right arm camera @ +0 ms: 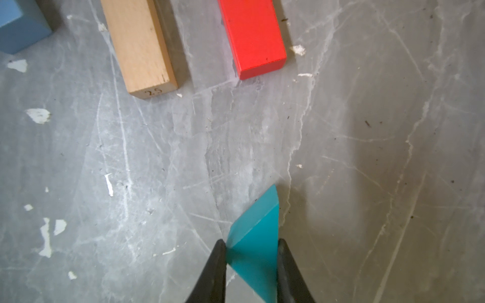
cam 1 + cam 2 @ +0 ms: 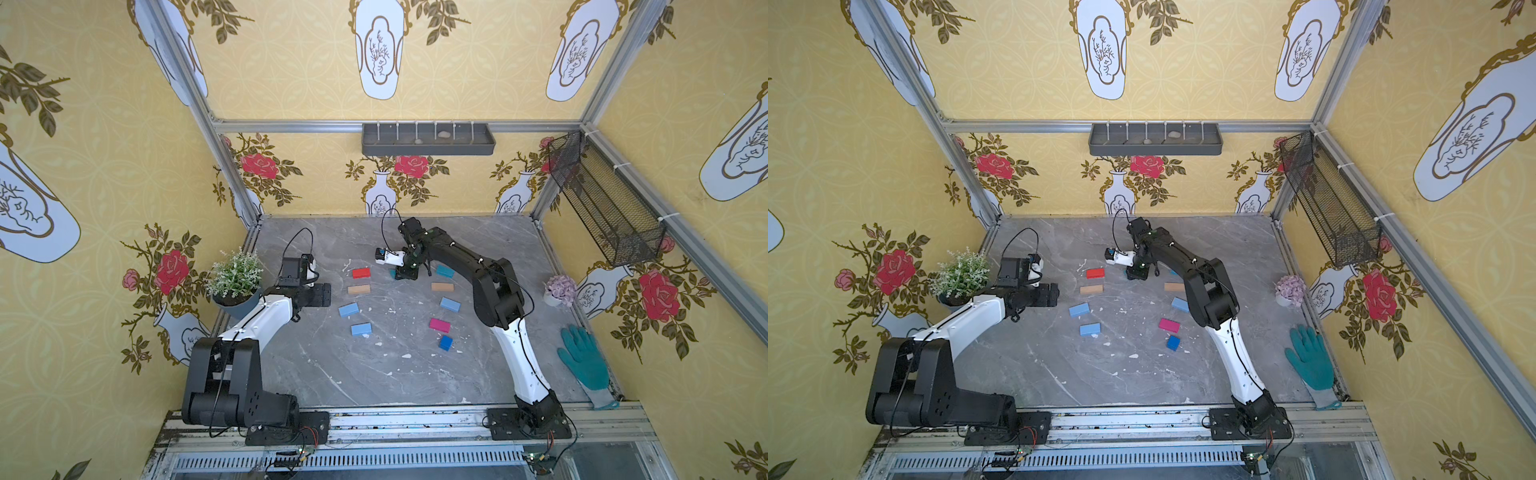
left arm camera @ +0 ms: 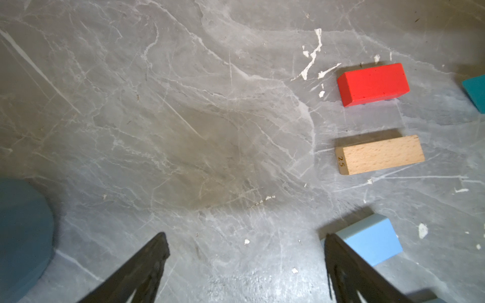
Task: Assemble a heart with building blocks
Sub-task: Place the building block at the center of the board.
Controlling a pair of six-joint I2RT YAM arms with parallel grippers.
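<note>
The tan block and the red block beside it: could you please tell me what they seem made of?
Tan rectangular block: bare wood, visible grain, matte. Red rectangular block: likely painted wood; opaque, faintly glossy coat hides any grain.

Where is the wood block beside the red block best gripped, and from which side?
Probably across its two long sides at mid-length, from straight above. The wood block lies flat, is narrow that way, and a gap separates it from the red block.
</note>
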